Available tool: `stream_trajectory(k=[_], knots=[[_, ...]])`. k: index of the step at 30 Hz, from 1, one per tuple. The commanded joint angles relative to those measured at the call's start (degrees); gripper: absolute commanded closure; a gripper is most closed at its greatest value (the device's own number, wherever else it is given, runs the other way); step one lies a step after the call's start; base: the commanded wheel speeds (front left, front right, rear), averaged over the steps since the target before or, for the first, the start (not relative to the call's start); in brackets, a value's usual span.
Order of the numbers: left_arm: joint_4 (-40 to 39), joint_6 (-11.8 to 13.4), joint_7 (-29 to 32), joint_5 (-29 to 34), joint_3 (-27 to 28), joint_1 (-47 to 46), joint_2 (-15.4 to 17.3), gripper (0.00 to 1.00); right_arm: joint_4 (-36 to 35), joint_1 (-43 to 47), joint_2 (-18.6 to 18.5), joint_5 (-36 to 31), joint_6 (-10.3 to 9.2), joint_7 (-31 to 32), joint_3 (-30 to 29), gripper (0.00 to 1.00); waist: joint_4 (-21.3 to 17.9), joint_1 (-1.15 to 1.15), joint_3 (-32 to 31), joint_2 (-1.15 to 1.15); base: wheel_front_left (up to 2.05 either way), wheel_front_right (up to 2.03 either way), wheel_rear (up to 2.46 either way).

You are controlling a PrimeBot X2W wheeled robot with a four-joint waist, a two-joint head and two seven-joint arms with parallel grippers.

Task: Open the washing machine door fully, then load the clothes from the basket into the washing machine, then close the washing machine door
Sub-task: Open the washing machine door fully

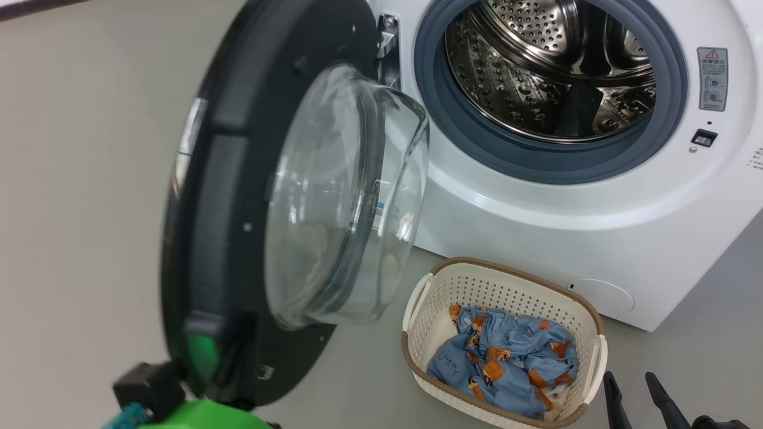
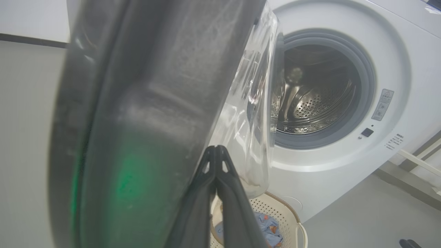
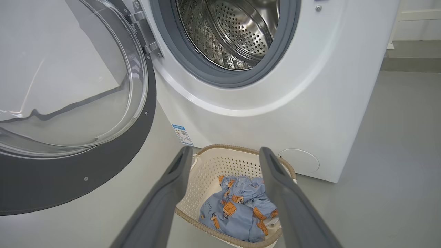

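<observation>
Black-rimmed round washing machine door (image 1: 226, 179) with clear glass bowl swung out left of big white front-loading washing machine (image 1: 536, 226); steel drum (image 1: 548, 65) exposed. Cream perforated plastic basket (image 1: 489, 292) on grey floor (image 1: 685, 357) before machine, light blue printed clothes (image 1: 506, 357) inside. right gripper (image 1: 629, 376) low right, fingers spread.
Left wrist view: left gripper (image 2: 216, 148) fingers pressed together, tips at door's dark rim beside bowl; contact unclear.
Right wrist view: spread fingers frame basket and clothes.

Spread jaws frame the clothes (image 3: 237, 210) lying in the basket (image 3: 224, 165).
</observation>
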Motion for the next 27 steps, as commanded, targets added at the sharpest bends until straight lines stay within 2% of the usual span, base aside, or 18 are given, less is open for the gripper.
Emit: stream_trajectory(k=[1,18,27], knots=[[0.25,0.94,-0.97,-0.08,3.85,-3.6,1.32,1.0,-1.25,-1.89,-0.97,0.06,0.1,-0.68,1.63,0.0,0.05,0.0,0.03,0.0,0.0,0.0,0.0],[24.89,0.56,-12.69,-2.43,16.74,-18.33,5.42,1.0,-1.25,-2.12,-3.03,-0.28,0.1,-0.68,2.22,0.0,-1.96,0.0,2.88,0.0,0.0,0.0,0.0],[38.13,-1.45,-16.0,-2.08,20.77,-24.83,8.26,1.0,-0.89,-2.95,-3.32,-0.25,0.1,-0.68,2.77,0.0,-3.68,0.0,3.21,0.0,0.0,0.0,0.0]])
